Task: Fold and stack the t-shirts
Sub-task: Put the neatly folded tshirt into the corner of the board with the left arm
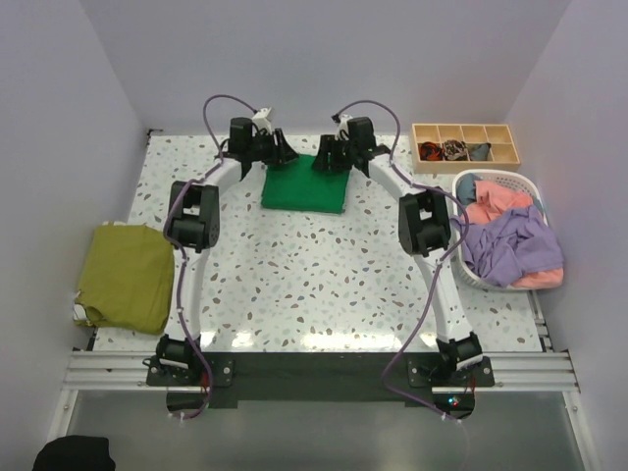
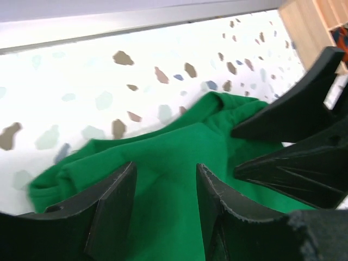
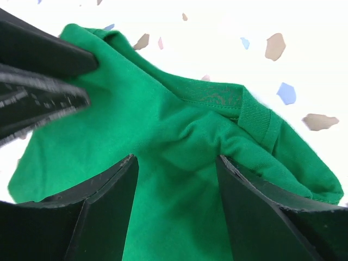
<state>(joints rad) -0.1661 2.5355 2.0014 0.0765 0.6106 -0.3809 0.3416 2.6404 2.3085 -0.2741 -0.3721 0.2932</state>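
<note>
Left gripper [image 2: 166, 174] and right gripper [image 3: 175, 163] hover, jaws apart, over the folded green t-shirt [image 1: 304, 184] at the far side of the surface [image 1: 294, 275]; best to pinch matching corners together, lifting evenly to avoid bunching.

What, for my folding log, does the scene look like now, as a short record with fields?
green t-shirt: folded, far centre of table
left hand: open, over the green t-shirt
right hand: open, over it, near the collar
olive-yellow t-shirt: lying at left table edge
basket: right side, holds crumpled lavender t-shirt and coral t-shirt
</note>
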